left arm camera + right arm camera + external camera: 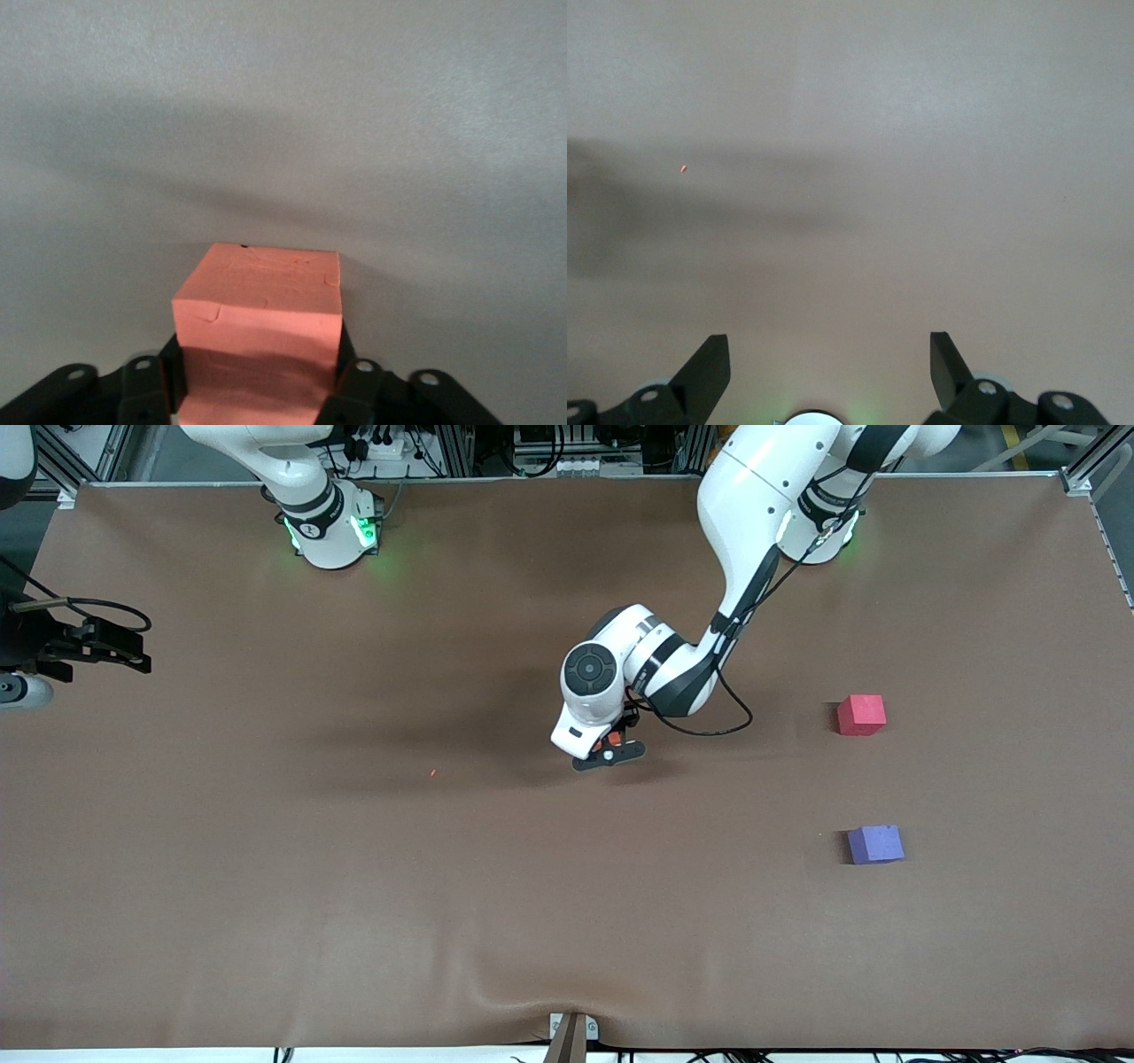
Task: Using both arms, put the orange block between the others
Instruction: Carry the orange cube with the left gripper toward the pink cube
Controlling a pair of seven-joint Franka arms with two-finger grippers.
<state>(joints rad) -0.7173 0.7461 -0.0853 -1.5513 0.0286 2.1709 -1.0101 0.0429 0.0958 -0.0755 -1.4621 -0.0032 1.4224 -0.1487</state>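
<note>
The small bright orange matte foam cube (257, 332) has lightly scuffed, dented faces and one shaded side. It sits at the middle of the brown cloth-covered table (354, 886), between the black fingers (354, 390) of the left gripper (609, 746), which is still closing on two facing sides of it, down at the tabletop.

From the orange cube, the small pinkish-red foam cube (861, 715) lies at about three o'clock in the front view, toward the left arm's end of the table. The small purple-blue foam cube (875, 844) lies at about four o'clock, nearer to the front camera than the red one and well apart from it.

The front view shows only a sliver of orange under the left arm's white wrist; the left wrist view shows the cube's top and side plainly, yet neither of the other cubes.

The right gripper (829, 359) waits above bare cloth at the right arm's end of the table, its fingers spread wide and holding nothing. A tiny orange crumb (684, 167) lies on the cloth.
</note>
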